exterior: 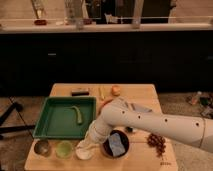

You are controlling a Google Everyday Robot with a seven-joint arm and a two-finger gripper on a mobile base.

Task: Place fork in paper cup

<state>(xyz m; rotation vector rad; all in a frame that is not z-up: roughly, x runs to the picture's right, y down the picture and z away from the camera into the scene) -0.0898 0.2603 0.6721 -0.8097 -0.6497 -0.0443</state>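
Observation:
The paper cup (83,153) is a small white round cup at the table's front edge, to the right of the light green cup (64,149) and the grey metal bowl (42,147). My white arm comes in from the right and bends down to the front left. My gripper (88,143) is at its end, directly over the paper cup and covering part of its rim. The fork does not show; the arm and gripper may hide it.
A green tray (50,125) holding a green vegetable (77,115) lies at the left. A dark bowl (107,150) with a blue-grey object stands right of the paper cup. Grapes (156,142) lie at the right. An orange (116,90), a yellow item and a dark block (80,92) lie at the back.

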